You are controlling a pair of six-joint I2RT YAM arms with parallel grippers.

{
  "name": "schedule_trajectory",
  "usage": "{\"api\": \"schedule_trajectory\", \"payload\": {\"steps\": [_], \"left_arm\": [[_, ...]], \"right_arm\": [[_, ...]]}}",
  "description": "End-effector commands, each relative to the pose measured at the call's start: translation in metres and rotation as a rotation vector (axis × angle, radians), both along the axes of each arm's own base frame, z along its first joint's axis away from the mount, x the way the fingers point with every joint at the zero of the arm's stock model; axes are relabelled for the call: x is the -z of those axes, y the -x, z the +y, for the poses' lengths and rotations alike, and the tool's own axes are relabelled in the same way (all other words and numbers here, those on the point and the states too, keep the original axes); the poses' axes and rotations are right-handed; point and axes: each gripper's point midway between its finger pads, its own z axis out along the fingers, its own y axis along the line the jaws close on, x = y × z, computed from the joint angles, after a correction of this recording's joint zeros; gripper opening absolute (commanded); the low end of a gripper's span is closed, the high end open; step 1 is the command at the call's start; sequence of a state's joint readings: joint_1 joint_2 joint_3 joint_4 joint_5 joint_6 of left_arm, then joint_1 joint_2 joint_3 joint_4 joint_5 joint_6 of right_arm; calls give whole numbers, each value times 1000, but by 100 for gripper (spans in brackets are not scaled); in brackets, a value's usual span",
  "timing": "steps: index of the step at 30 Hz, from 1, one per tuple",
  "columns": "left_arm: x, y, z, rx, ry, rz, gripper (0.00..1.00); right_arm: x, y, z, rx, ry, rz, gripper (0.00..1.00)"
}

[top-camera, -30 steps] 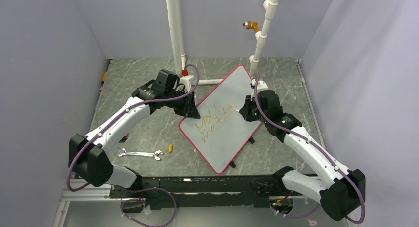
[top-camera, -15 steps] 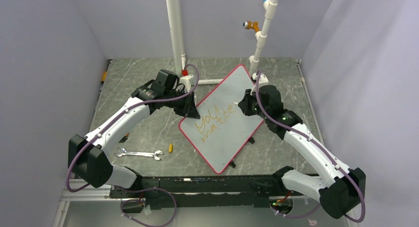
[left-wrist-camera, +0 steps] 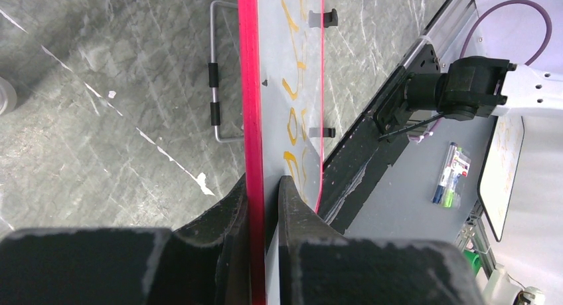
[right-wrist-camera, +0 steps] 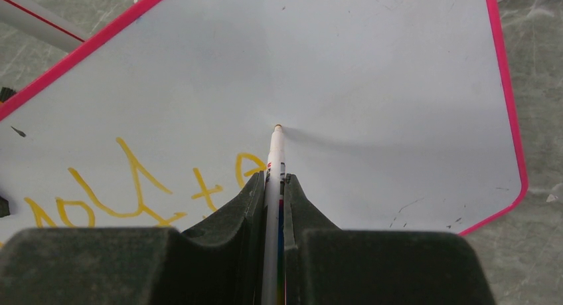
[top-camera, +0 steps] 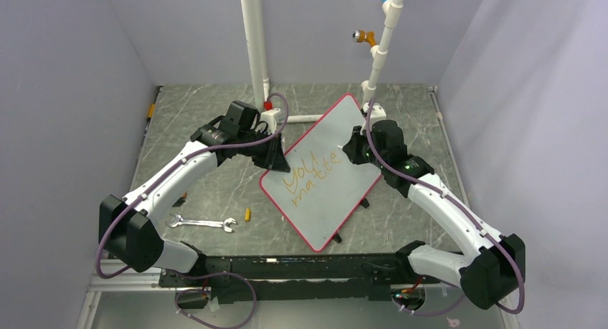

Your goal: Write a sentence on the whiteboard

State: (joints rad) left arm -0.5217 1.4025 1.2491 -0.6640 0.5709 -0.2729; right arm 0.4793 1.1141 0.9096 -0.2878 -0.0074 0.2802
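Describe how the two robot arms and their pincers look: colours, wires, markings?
Both the left arm and the right arm have smooth white shells between bulky matte black joint housings. A thin purple cable loops along each. The left gripper and right gripper each have two blocky black fingers with a grainy finish. A small green light shows on the right arm. No lettering is readable.

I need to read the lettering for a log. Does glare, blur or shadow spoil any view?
Right wrist: the sentence is sharp on the whiteboard, no glare; the marker casts a soft shadow right of its tip, clear of the letters; the near right gripper is blurred. Left wrist: board nearly edge-on, letters squashed, left gripper blurred. Top external: even light, letters small but readable.
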Motion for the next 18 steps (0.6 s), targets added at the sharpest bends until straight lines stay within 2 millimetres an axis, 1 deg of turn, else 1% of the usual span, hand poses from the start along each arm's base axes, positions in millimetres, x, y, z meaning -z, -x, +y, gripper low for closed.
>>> {"api": "schedule_trajectory", "payload": {"steps": [1, 6, 10, 18], "left_arm": [[-16, -32, 18, -61, -63, -228, 0], [-15, -32, 17, -59, -62, -226, 0], [-16, -32, 17, -60, -61, -226, 0], [-17, -32, 17, -59, -59, -229, 0]], "right_arm": [[8, 5, 0, -8, -5, -7, 0], [25, 16, -7, 7, 7, 32, 0], [32, 23, -10, 15, 4, 52, 0], [40, 35, -14, 14, -2, 81, 0]]}}
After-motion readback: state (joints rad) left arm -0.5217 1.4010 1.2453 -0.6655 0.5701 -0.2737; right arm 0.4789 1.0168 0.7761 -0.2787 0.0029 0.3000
